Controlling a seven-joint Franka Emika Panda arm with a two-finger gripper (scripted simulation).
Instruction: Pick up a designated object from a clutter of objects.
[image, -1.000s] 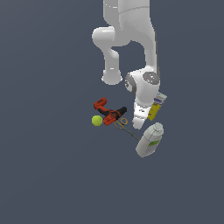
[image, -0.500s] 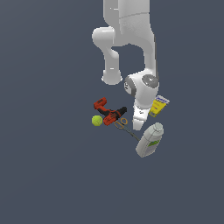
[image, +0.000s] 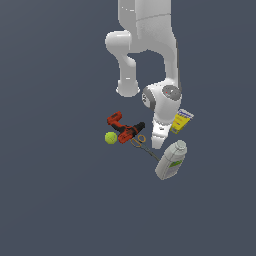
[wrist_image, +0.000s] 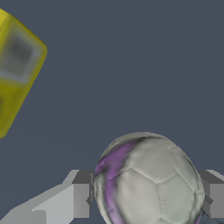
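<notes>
White ball (wrist_image: 148, 181) between the gripper (wrist_image: 146, 199) fingers, seen only by the wrist camera.
Fingers (wrist_image: 81, 199) flank it on both sides, clasping it; the exterior view hides it behind the arm, beside the yellow box (image: 181, 121).

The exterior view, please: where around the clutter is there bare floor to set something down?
Bare floor lies wide on the exterior view's left of the yellow-green ball, below the white bottle, and right of the yellow box. It is crowded between the drill, the scissors and the bottle, where the gripper stands with the white ball between its jaws.
</notes>
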